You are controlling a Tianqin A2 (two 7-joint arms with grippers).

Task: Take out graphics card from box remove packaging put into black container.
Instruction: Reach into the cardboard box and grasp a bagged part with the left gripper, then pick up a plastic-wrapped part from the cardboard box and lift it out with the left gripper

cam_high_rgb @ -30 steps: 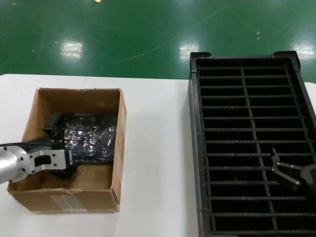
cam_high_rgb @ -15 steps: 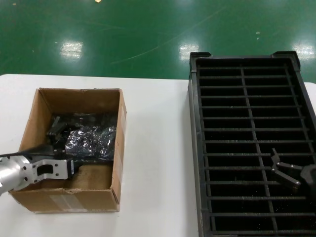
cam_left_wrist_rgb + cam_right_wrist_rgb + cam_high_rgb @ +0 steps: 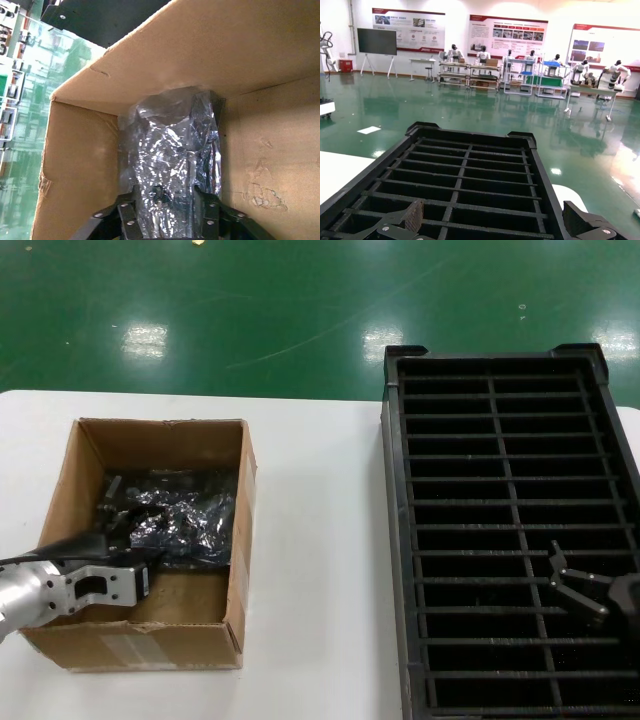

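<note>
Since the card sits bagged inside the box [image 3: 150, 540], left tool [image 3: 167, 212] is closing around the bag [image 3: 172, 150] low; right tool [image 3: 585, 592] waits spread over the crate [image 3: 500, 490].

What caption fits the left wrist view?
Left hand closing around the bagged graphics card inside the box.

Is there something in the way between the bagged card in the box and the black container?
Only the box wall itself; the packaging, not yet held by the left gripper, must be lifted over it. The white table toward the black container shows nothing else.
</note>
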